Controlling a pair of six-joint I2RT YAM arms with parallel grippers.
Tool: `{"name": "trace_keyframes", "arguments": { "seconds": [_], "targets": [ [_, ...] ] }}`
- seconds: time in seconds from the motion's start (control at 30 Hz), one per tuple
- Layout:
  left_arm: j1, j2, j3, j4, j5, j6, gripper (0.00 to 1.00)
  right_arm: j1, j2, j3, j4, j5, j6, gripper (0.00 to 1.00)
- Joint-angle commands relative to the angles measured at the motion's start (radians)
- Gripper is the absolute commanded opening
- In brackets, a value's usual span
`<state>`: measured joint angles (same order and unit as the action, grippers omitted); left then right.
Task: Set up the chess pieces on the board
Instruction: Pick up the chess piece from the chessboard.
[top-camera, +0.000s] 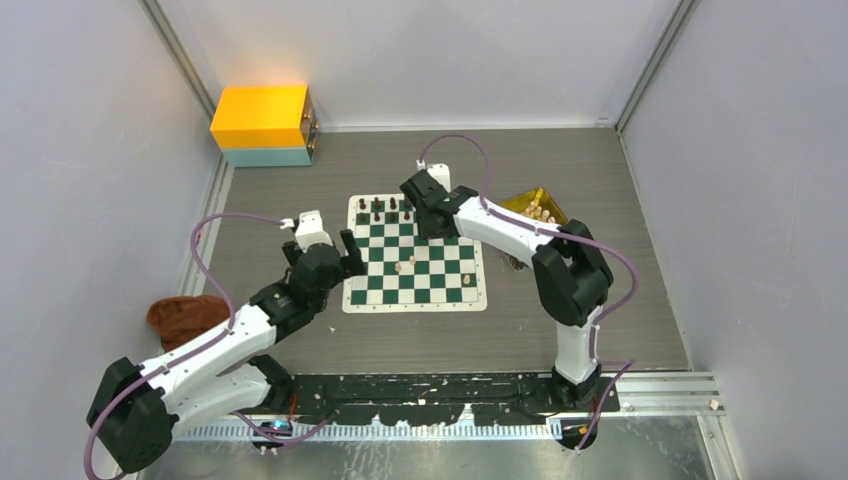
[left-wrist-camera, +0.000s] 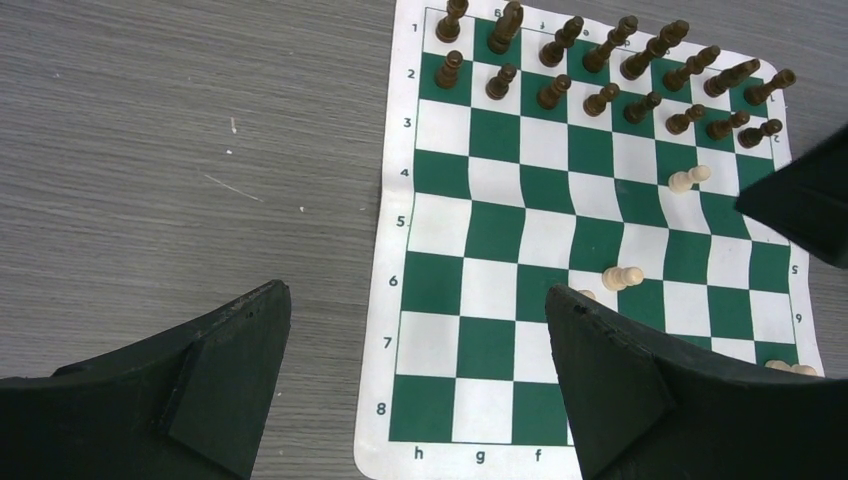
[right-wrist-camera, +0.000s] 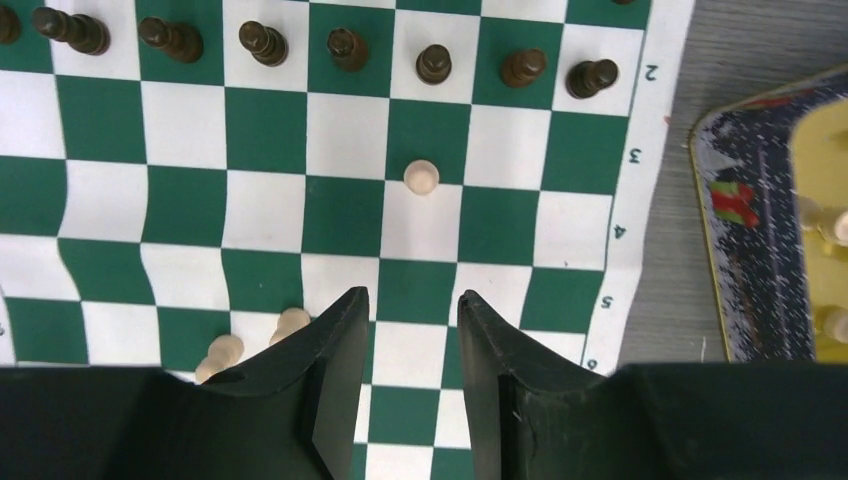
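A grey wood-grain table (top-camera: 300, 345) sits between pale walls, with a yellow and light blue box (top-camera: 262, 125) in its far left corner and a brown cloth-like heap (top-camera: 185, 315) at its left edge. The board (top-camera: 415, 275) lies flat near the middle of the table, its surface slightly rippled in the wrist views. Dark chess pieces (left-wrist-camera: 600, 98) fill the two rows on its far side, along the ranks marked 1 and 2.

A few pale chess pieces (left-wrist-camera: 622, 277) stand scattered on the middle squares. One of them (right-wrist-camera: 421, 177) is just ahead of the right arm's fingertips, on the line between two squares. Two others are beside that arm's left finger (right-wrist-camera: 335, 370). More pale pieces rest in a gold tray (right-wrist-camera: 705, 250) just to the right of the board.

The right end effector (right-wrist-camera: 412, 330) hovers over the board's right half near the dark rows. Its jaws are parted, with only the checks showing between them.

The left end effector (left-wrist-camera: 420, 390) hangs over the board's left edge. Its jaws are spread wide, one over bare table and the other over the squares, and it grips nothing.
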<state>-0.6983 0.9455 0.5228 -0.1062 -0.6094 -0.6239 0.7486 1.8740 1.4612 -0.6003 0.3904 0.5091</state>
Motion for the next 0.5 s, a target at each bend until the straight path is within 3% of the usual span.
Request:
{"name": "trace_keyframes", "arguments": {
  "seconds": [0.0, 0.47],
  "targets": [
    [0.0, -0.029, -0.002, 0.018, -0.026, -0.013, 0.98, -0.015, 0.063, 0.092, 0.018, 0.011, -0.029, 0.44],
    [0.0, -0.031, -0.019, 0.035, -0.012, -0.013, 0.98, -0.063, 0.186, 0.166, 0.05, -0.024, -0.034, 0.44]
  ]
}}
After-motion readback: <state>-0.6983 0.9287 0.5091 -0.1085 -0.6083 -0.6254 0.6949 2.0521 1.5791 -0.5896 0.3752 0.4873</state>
